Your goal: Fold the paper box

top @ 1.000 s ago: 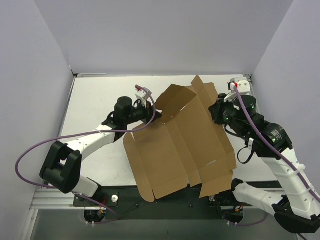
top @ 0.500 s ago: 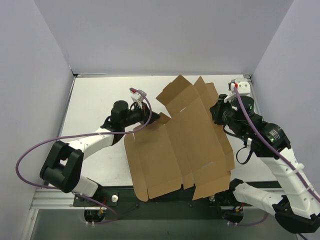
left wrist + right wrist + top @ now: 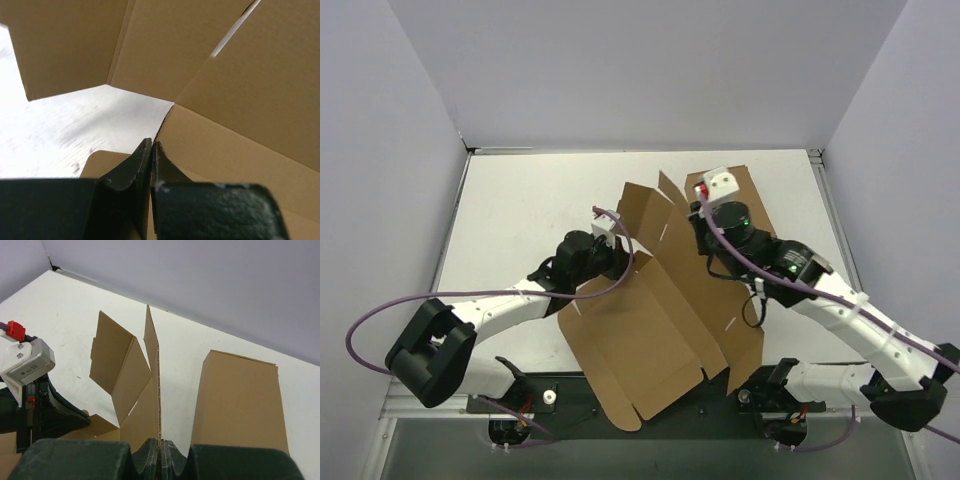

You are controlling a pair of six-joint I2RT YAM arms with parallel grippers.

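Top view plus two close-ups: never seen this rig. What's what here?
Two robot arms are bolted at the near edge of a white table. The wide picture looks down from above and behind them. The two close-ups come from cameras on the wrists, so each shows its own fingers at the bottom. Over the table the arms hold up an unfolded cardboard box, with some flaps standing up. The left gripper is shut on one edge of it, and the right gripper pinches an upright flap. What looks like a separate flat brown carton lies beyond, near the right arm.
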